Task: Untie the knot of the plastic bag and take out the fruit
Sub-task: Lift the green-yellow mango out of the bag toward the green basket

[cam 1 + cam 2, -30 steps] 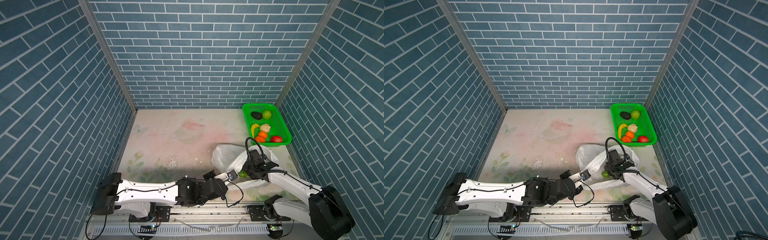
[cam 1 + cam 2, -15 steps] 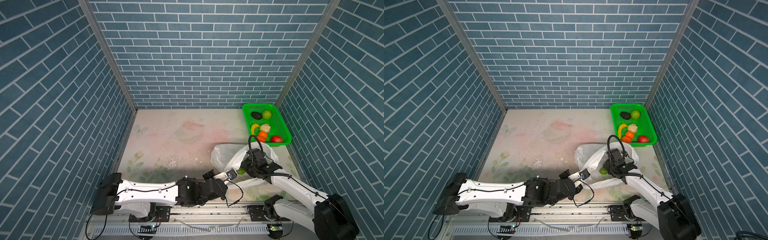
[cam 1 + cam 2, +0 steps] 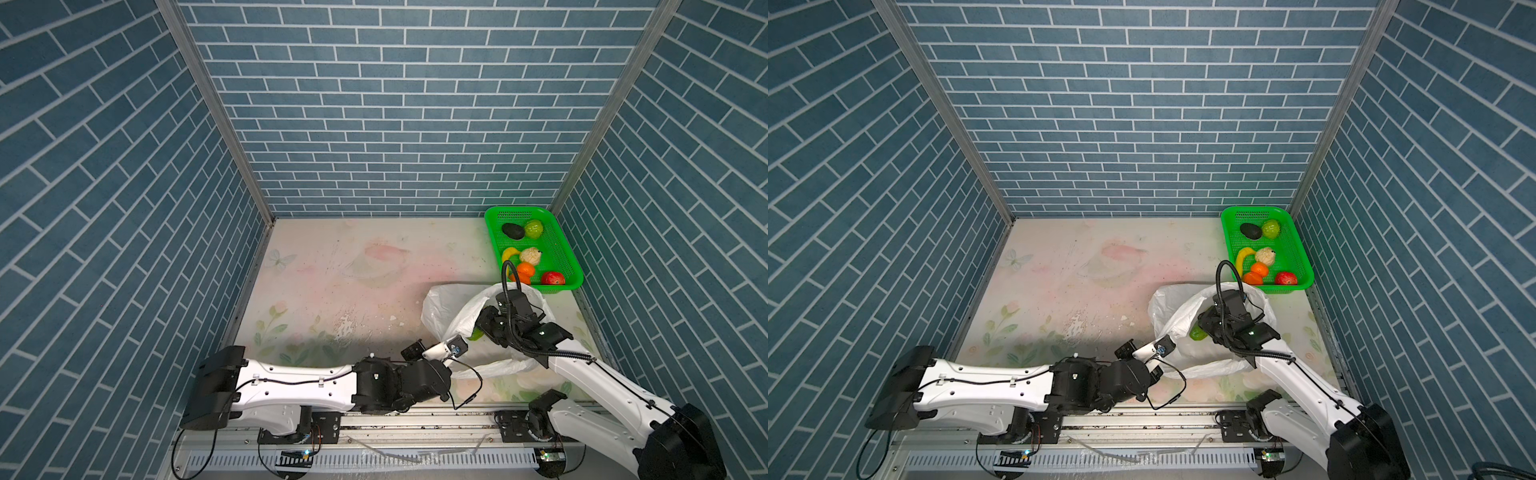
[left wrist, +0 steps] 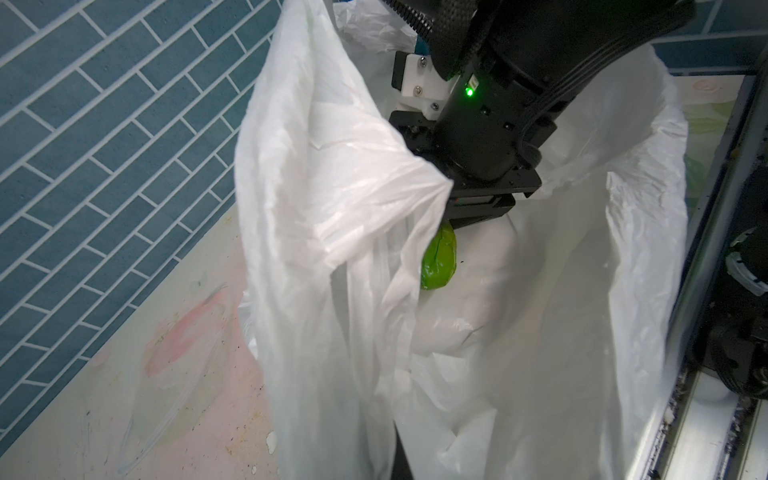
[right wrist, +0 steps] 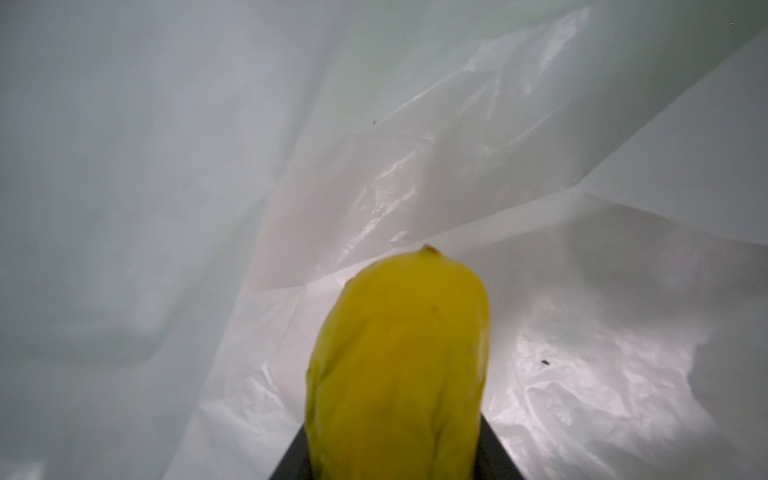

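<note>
The white plastic bag [image 3: 440, 307] [image 3: 1167, 307] lies at the front right with its mouth pulled open; no knot shows. My left gripper [image 3: 457, 343] [image 3: 1169, 338] is shut on a strip of the bag's rim and holds it up taut, its jaws buried in plastic [image 4: 332, 208] in the left wrist view. My right gripper [image 3: 478, 328] [image 3: 1202, 326] [image 4: 469, 208] reaches into the mouth, shut on a yellow-green oblong fruit [image 3: 473, 333] [image 3: 1197, 332] [image 4: 439, 259] [image 5: 399, 365]. Dark fingers [image 5: 498, 457] flank it.
A green basket [image 3: 494, 216] [image 3: 1229, 216] stands at the back right corner, just behind the bag, holding several fruit: dark oval, green round, banana, whitish knobbly, orange and red pieces. Brick walls close in on three sides. A metal rail [image 3: 415, 415] runs along the front.
My right gripper has lifted the yellow-green fruit a little up and away inside the bag's mouth. The left gripper keeps its hold in the same place.
</note>
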Robot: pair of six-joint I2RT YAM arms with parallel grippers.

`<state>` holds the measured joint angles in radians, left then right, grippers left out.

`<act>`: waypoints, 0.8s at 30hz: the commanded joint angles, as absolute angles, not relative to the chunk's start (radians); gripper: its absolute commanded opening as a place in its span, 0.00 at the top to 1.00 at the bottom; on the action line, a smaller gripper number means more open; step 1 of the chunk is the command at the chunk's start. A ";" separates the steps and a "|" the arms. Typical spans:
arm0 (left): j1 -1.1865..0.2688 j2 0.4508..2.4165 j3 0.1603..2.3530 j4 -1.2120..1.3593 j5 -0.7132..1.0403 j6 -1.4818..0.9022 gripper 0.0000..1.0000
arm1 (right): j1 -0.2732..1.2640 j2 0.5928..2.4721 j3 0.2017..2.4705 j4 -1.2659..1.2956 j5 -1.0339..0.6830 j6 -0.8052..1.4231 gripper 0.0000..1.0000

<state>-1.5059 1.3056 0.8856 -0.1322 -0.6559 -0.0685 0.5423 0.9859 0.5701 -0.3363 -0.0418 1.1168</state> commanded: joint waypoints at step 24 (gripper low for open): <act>-1.406 1.237 0.847 -0.225 -0.736 -0.253 1.00 | 0.647 0.956 0.908 -0.756 -0.207 0.961 0.73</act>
<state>-1.4216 1.2556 0.8494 -0.1909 -0.7185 -0.2314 0.6380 0.9360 0.8627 -0.7063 -0.1474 0.9886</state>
